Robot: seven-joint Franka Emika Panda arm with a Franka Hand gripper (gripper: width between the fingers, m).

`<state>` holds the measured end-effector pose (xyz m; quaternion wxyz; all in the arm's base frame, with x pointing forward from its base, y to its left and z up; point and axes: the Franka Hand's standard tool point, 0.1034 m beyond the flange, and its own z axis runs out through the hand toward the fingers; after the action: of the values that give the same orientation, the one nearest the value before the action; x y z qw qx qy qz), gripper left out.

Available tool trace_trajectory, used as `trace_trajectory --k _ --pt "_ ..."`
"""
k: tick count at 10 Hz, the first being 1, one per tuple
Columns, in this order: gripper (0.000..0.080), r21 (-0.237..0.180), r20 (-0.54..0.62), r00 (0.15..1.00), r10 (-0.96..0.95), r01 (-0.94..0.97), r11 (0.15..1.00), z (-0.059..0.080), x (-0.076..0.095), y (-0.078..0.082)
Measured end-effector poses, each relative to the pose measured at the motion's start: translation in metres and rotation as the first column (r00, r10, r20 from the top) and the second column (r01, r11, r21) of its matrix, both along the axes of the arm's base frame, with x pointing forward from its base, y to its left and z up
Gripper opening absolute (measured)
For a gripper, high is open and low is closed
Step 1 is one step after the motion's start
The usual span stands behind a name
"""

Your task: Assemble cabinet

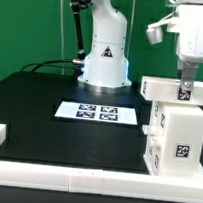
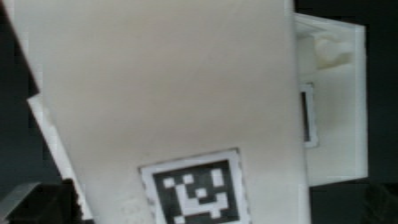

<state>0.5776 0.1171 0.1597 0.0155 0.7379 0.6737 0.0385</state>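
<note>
Looking at the exterior view, you see the claw (image 1: 185, 89) directly above the cabinet (image 1: 177, 125), which stands on the desk (image 1: 49, 105); its fingers seem open at a top panel, likely to seat it, though the wrist view cannot confirm.

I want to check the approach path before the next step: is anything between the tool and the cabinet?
Nothing visible is. In the exterior view the tool is already down at the top of the cabinet, with no other object between them. The marker board lies off to the exterior view's left. The tool is not clamped.
</note>
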Motion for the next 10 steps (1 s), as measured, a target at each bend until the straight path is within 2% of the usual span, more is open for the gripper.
trace_trajectory --k 1,3,4,5,6,10 --pt "0.0797 -0.019 0.004 0.995 0.095 -0.095 0.995 -0.0030 0.0002 -0.0014" --pt "0.0797 -0.015 -0.001 1.000 0.024 -0.024 1.000 -0.0052 -0.0010 -0.0013" --pt "0.0676 -0.015 -0.001 1.000 0.023 -0.023 1.000 -0.0053 -0.0008 -0.0022" --pt "0.0676 -0.015 -0.001 1.000 0.022 -0.022 1.000 -0.0053 -0.0008 -0.0027" --pt "0.0558 -0.015 -0.001 1.000 0.014 -0.014 1.000 -0.0053 -0.0007 -0.0028" --pt "0.0558 0.004 -0.013 0.970 -0.241 0.242 0.970 -0.0057 -0.0014 -0.0032"
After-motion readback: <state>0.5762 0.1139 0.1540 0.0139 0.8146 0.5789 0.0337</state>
